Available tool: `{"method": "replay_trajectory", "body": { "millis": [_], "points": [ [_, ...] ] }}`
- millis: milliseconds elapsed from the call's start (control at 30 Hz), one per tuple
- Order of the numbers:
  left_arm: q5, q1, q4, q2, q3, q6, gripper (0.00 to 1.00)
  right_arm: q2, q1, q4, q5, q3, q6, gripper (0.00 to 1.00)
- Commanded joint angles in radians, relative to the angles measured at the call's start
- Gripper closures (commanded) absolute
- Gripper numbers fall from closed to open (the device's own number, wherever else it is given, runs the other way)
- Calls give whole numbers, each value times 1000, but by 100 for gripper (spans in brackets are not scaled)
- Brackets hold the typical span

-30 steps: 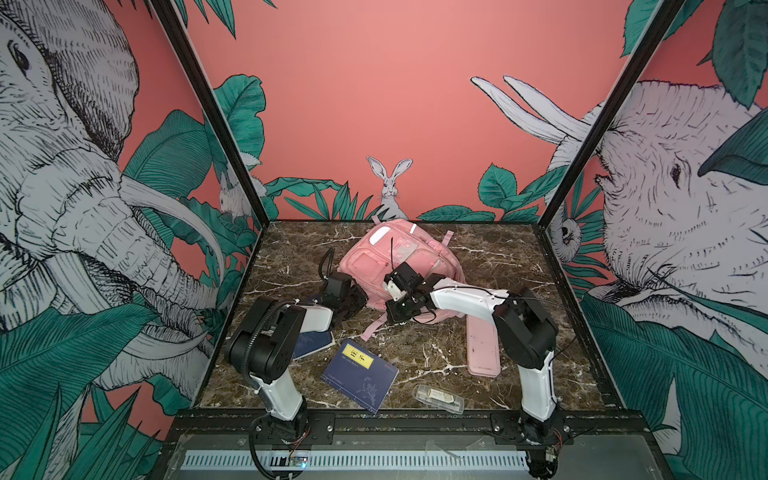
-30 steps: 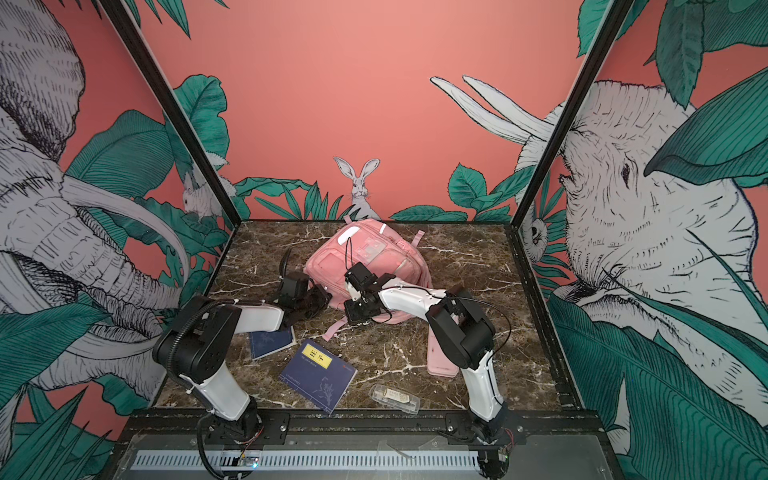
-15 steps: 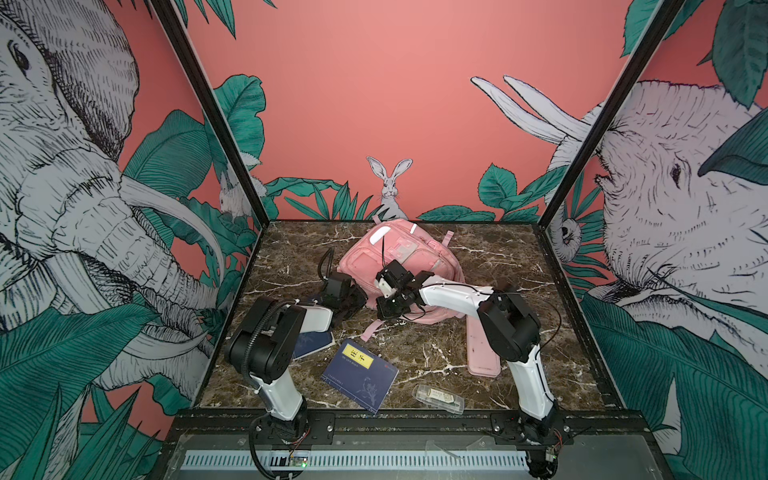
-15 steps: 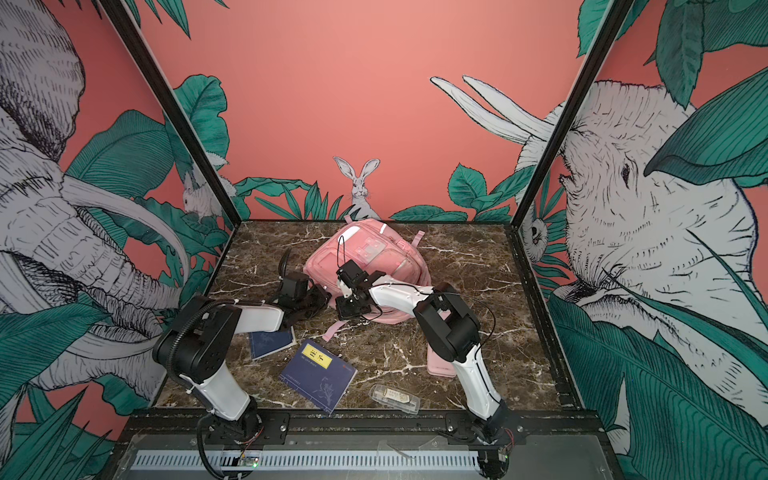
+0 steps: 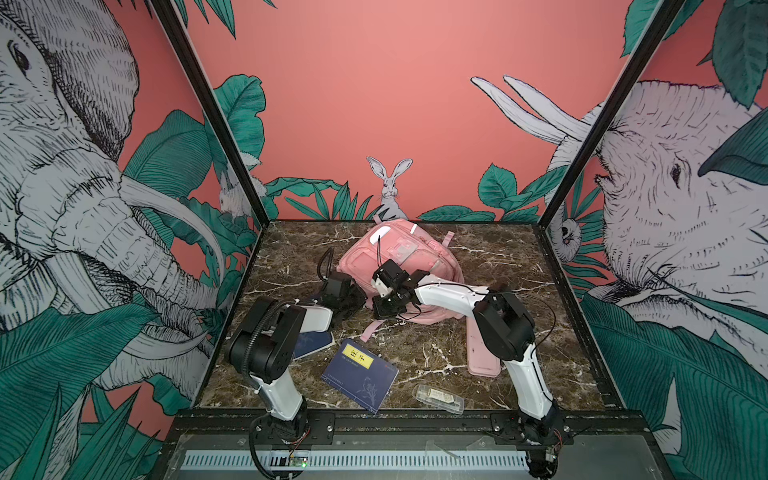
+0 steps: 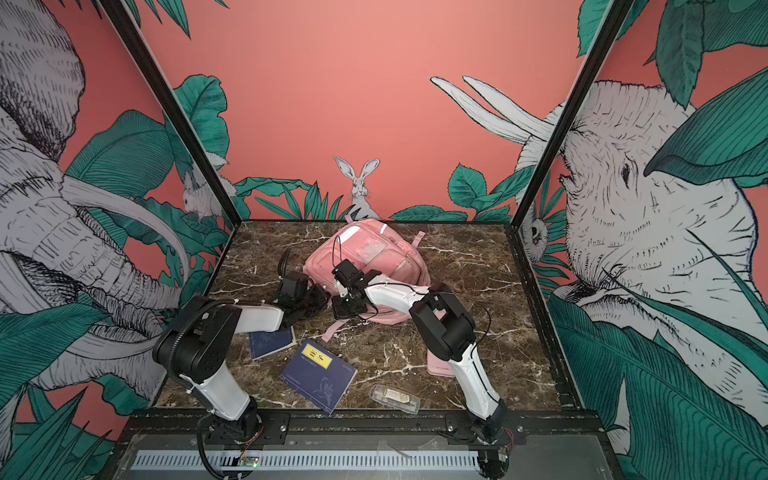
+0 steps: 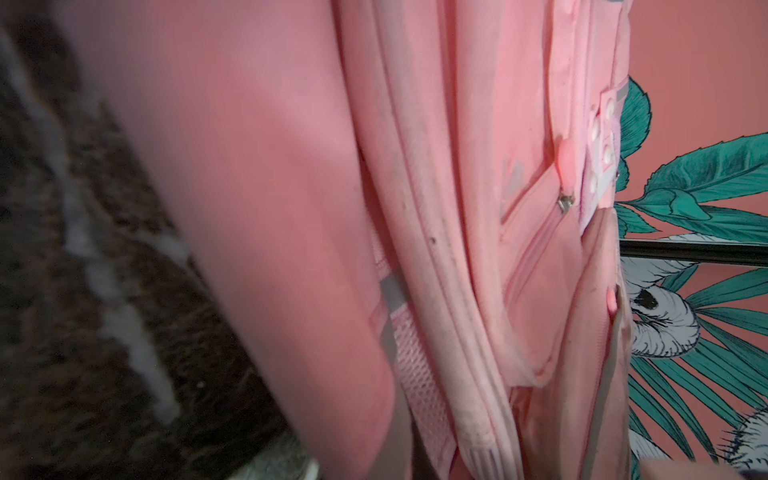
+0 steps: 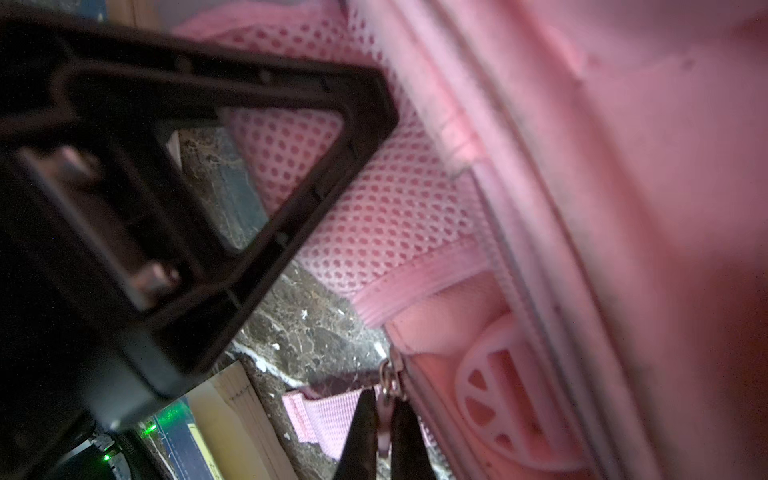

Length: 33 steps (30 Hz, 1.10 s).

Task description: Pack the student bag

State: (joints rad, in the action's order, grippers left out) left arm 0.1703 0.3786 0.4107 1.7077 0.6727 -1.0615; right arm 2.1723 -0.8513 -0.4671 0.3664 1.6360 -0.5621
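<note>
At 12 o'clock on the worktop (image 5: 511,274), well back from the arm bases: the bag (image 5: 399,262), slumped with its front pockets up in both top views.

Reads as soft and floppy all over, with thin fabric, padded mesh (image 8: 374,216) on the back and a loose strap (image 5: 371,331) trailing toward 6 o'clock. Probably light while unfilled. Likely to sag, fold and drag rather than move as one piece. Neither fragile nor slippery, but offers no stiff edge to push against.

Pinched shut at the bag's 6 o'clock edge: the right fingers (image 8: 362,436), with only the small metal zip pull (image 8: 385,399) between the tips. Judged the proper hold for opening. Small, hard and smooth, so easy to lose if tugged off line. Best drawn along the teeth, not away from them.

At the bag's 8 o'clock corner: the left fingers (image 5: 347,297), closed or all but closed, close against the mesh in the right wrist view. Cannot tell whether any fabric is caught between them. Calls for a firm pinch on a seam or strap there as a brace, otherwise likely to slide along with the zip.

Toward 6 o'clock a notebook (image 5: 359,374), toward 4 o'clock a pencil case (image 5: 484,361), neither yet packed.
</note>
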Motion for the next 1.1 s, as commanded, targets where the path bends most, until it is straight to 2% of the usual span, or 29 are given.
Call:
{"method": "replay_trajectory", "body": {
  "millis": [0, 67, 567, 1067],
  "points": [
    [66, 21, -6, -3, 29, 9, 91, 4, -38, 107, 72, 37, 8, 99],
    [64, 21, -7, 3, 41, 16, 91, 0, -44, 89, 92, 34, 30, 99],
    [84, -44, -90, 28, 152, 77, 91, -120, -51, 81, 8, -140, 86, 96],
    [104, -43, -48, 46, 132, 43, 90, 10, -60, -4, 36, 76, 101, 95]
  ]
}}
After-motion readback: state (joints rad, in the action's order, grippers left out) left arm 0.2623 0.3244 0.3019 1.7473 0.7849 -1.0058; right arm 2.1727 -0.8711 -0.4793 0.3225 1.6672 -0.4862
